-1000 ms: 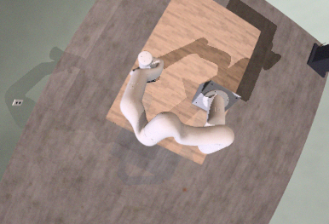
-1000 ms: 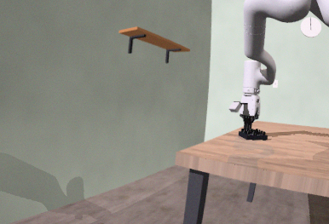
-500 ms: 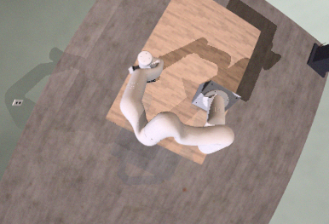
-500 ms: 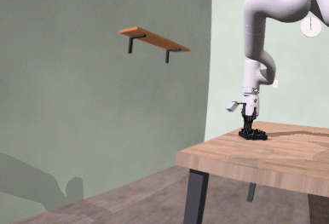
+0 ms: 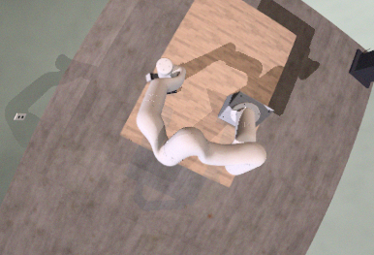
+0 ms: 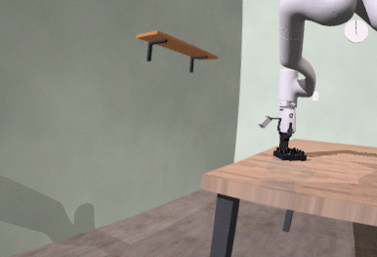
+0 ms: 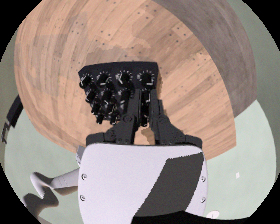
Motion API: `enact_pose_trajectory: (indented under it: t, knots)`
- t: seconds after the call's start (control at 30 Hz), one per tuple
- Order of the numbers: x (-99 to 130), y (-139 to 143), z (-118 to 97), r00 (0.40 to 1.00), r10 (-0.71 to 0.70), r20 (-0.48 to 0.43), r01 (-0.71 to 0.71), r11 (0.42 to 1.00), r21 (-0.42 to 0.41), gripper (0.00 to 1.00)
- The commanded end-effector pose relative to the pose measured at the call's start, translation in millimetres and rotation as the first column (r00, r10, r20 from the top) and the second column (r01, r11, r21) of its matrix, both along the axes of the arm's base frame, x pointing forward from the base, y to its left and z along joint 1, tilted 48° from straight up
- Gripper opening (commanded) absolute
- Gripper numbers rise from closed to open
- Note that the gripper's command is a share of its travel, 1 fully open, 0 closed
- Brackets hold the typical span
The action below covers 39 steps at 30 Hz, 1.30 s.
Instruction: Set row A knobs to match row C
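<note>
Overhead, a wooden shelf (image 6: 177, 45) hangs beside the wooden table (image 6: 313, 179).

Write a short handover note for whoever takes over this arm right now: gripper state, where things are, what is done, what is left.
Gripper: closed on one knob of the small black knob box, pointing straight down; which knob cannot be told.
Box: standing on the light wooden table, near the middle of a long edge.
Done: cannot be read; the knob lines and names are too small.
Left: check each row A knob against row C, then release.
</note>
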State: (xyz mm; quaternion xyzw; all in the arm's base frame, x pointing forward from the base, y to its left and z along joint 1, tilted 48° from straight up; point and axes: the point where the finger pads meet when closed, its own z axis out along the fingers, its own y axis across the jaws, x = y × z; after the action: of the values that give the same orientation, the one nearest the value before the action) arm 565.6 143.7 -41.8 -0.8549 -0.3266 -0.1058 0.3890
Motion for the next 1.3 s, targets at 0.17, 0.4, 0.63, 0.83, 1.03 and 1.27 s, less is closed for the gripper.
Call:
enact_pose_trajectory:
  t: [0.17,0.4,0.63,0.83,1.03,1.27]
  knots:
    - [0.7,-0.5,0.5,0.999,-0.031,-0.034,0.031,1.000,-0.004,0.08]
    - [0.7,-0.5,0.5,0.999,-0.033,-0.036,0.033,0.999,-0.005,0.08]
    - [0.7,-0.5,0.5,0.999,-0.034,-0.037,0.033,0.999,-0.005,0.08]
    - [0.7,-0.5,0.5,0.999,-0.034,-0.037,0.033,0.999,-0.005,0.08]
    - [0.7,-0.5,0.5,0.999,-0.034,-0.037,0.033,0.999,-0.005,0.19]
    - [0.7,-0.5,0.5,0.999,-0.034,-0.037,0.033,0.999,-0.005,0.19]
